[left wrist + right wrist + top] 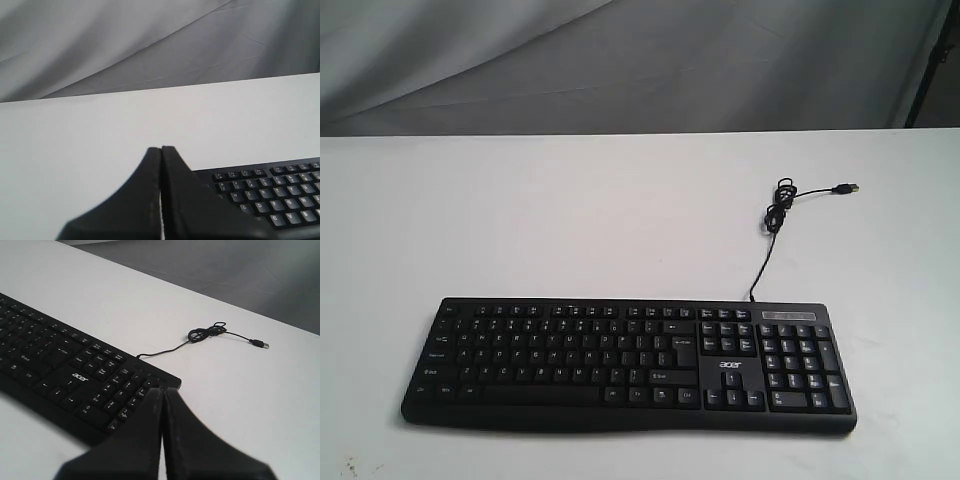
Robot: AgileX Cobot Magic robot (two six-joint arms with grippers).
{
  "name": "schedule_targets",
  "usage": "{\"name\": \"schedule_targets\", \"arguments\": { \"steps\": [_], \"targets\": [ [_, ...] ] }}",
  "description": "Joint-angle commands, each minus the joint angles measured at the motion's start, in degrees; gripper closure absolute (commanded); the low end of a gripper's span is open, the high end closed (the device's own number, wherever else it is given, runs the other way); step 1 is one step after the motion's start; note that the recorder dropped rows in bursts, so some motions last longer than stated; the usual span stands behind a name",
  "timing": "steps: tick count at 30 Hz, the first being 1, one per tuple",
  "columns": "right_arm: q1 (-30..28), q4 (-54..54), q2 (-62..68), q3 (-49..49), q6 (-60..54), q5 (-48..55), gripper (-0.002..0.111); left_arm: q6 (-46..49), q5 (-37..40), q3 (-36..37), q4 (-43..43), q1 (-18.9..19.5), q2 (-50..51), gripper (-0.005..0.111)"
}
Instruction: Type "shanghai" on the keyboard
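Observation:
A wide black keyboard with white legends and an "acer" logo lies flat near the front of the white table. Its thin black cable runs back to a coiled bundle and a loose USB plug. Neither arm shows in the exterior view. In the left wrist view my left gripper is shut with nothing in it, held beside the keyboard's left end. My right gripper is shut and empty too, over the corner of the keyboard by the number pad.
The white table stretches behind and around the keyboard. Grey cloth hangs as a backdrop past the table's far edge. A dark stand rises at the far right corner.

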Motion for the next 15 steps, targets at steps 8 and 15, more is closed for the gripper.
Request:
{"name": "schedule_targets", "arguments": {
  "steps": [8,15],
  "targets": [
    [0.14,-0.74,-0.3,0.19,0.16,-0.49,0.108,-0.16,-0.27,0.25,0.04,-0.2,-0.2,0.107],
    [0.14,0.4,-0.3,0.19,0.15,-0.65,0.108,-0.16,-0.27,0.25,0.04,-0.2,-0.2,0.107]
  ]
}}
